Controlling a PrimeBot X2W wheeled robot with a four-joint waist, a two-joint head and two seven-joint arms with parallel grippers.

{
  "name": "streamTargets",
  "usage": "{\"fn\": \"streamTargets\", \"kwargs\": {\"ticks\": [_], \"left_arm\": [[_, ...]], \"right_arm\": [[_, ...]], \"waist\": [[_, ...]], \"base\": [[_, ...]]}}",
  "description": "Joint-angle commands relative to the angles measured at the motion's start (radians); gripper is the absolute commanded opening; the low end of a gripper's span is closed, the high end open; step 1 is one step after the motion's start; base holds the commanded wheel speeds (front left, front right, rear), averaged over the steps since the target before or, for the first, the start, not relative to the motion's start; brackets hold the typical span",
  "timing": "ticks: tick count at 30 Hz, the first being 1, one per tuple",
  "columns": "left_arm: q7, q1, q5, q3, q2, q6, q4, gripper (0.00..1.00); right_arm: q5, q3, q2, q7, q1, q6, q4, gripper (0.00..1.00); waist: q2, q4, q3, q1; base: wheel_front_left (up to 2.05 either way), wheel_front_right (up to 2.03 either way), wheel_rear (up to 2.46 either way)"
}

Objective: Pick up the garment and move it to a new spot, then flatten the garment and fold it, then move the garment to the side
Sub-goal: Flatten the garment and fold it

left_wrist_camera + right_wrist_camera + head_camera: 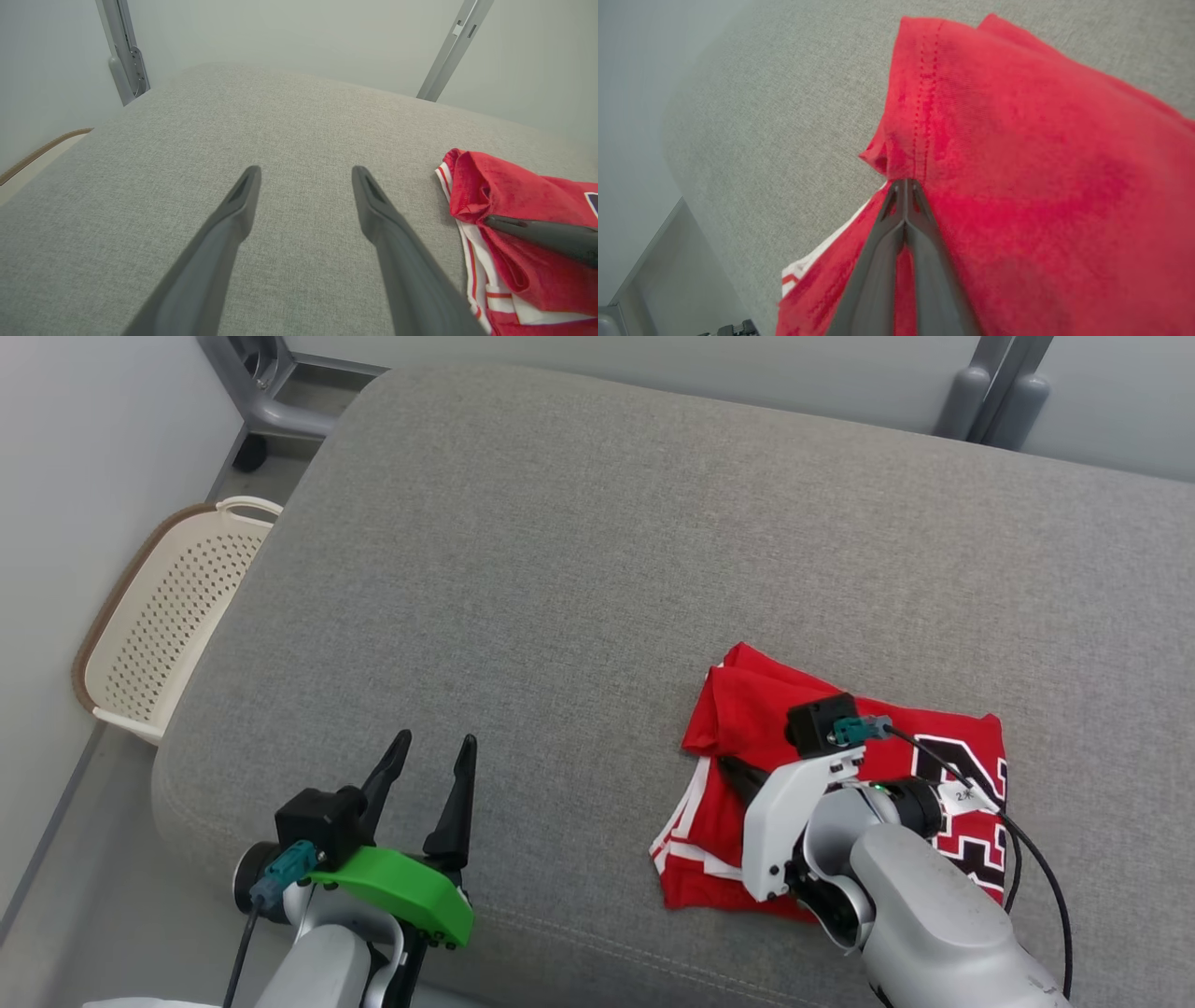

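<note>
Red with white trim, the garment [747, 709] lies as a compact folded packet on the front right part of the cushion [597, 523], so flattening and folding look done and what seems left is the move to the side. The right gripper [906, 183] sits at the packet's edge nearest the cushion's middle, fingers closed together with a puckered fold of cloth apparently pinched at their tips, which reads as a brief grasp to adjust the packet. The left gripper [435, 742] hangs spread and empty over the cushion's front left part.
</note>
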Motion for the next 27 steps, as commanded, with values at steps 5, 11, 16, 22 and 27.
{"fn": "streamTargets", "kwargs": {"ticks": [5, 11, 16, 22, 27], "left_arm": [[-0.003, -0.012, -0.008, -0.001, -0.005, -0.004, 0.007, 1.0], [-0.003, -0.01, -0.007, 0.001, -0.006, -0.006, 0.011, 1.0], [-0.003, 0.004, -0.009, 0.012, 0.003, -0.001, 0.011, 1.0], [-0.003, 0.022, -0.009, 0.029, 0.016, 0.006, 0.001, 1.0], [-0.003, 0.031, -0.009, 0.034, 0.027, 0.01, -0.007, 1.0]], "right_arm": [[0.049, 0.071, -0.003, -0.015, -0.028, 0.0, 0.026, 0.0], [0.106, 0.157, -0.003, -0.016, -0.05, 0.0, 0.014, 0.0], [0.129, 0.183, -0.003, -0.022, -0.074, 0.0, -0.01, 0.17], [0.109, 0.12, -0.003, -0.009, -0.098, 0.0, -0.036, 1.0], [0.054, -0.002, -0.003, 0.027, -0.081, 0.0, -0.053, 1.0]], "waist": [[0.0, 0.013, 0.002, 0.0], [0.0, 0.019, -0.002, 0.0], [0.0, 0.006, -0.015, 0.0], [0.0, -0.045, -0.041, 0.0], [0.0, -0.094, -0.064, 0.0]], "base": [[0.0, 0.0, 0.0], [0.0, 0.0, 0.0], [0.0, 0.0, 0.0], [0.0, 0.0, 0.0], [0.0, 0.0, 0.0]]}}
